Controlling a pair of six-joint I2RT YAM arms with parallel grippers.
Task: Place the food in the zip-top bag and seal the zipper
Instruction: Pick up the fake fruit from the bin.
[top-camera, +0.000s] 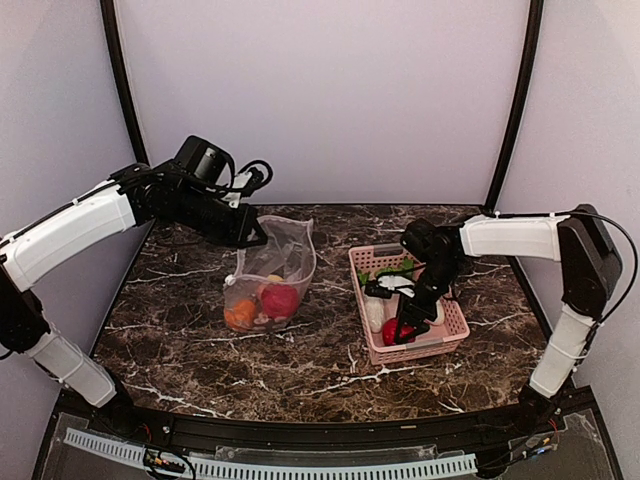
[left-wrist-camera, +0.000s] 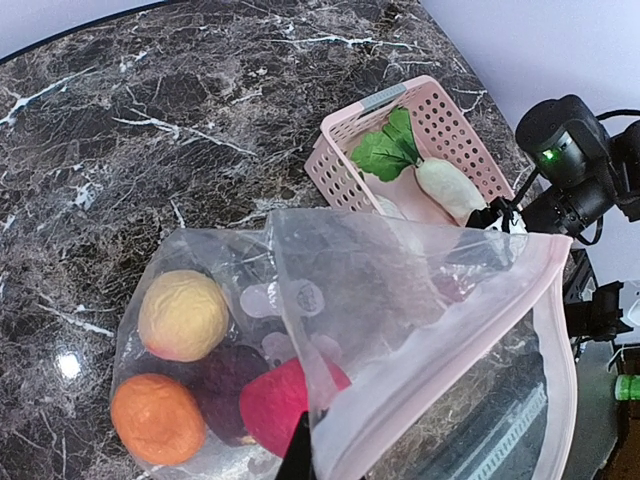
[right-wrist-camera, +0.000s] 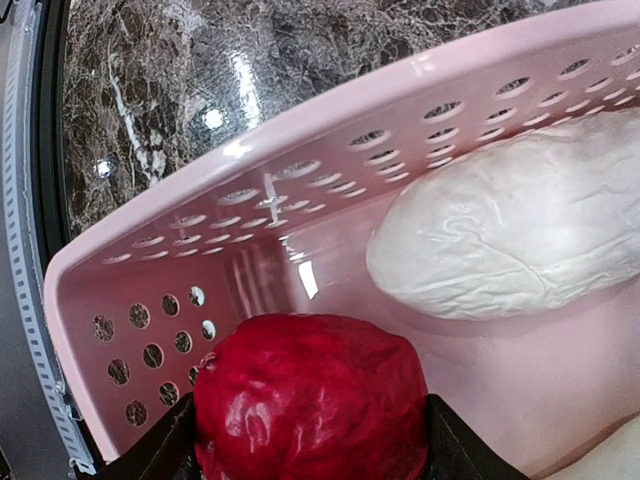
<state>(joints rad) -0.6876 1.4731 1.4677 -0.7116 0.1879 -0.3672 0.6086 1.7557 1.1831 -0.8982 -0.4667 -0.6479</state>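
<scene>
1. Pinching the top edge of the zip-top bag (top-camera: 272, 275), the left gripper (top-camera: 255, 235) holds it up off the marble table (top-camera: 180, 330) left of centre, with the mouth gaping open.
2. Through the plastic the left wrist view shows a yellow ball (left-wrist-camera: 183, 315), an orange ball (left-wrist-camera: 157, 418), a maroon fruit (left-wrist-camera: 228, 385) and a pinkish-red piece (left-wrist-camera: 285, 400) – all bunched at the bottom of the bag.
3. The zipper (left-wrist-camera: 450, 400) is the pale pink strip along the mouth, unsealed. I can't make out the slider.
4. Just right of the bag, not touching it, sits the pink basket (top-camera: 455, 335). It holds green leaves (left-wrist-camera: 385, 150) and a white oblong piece (right-wrist-camera: 510, 240).
5. The right gripper (top-camera: 400, 330) is down inside the basket's near end, its fingers (right-wrist-camera: 165, 450) clamped on either side of a red fruit (right-wrist-camera: 310, 400) – close to the basket wall, with the white piece just beside it.
</scene>
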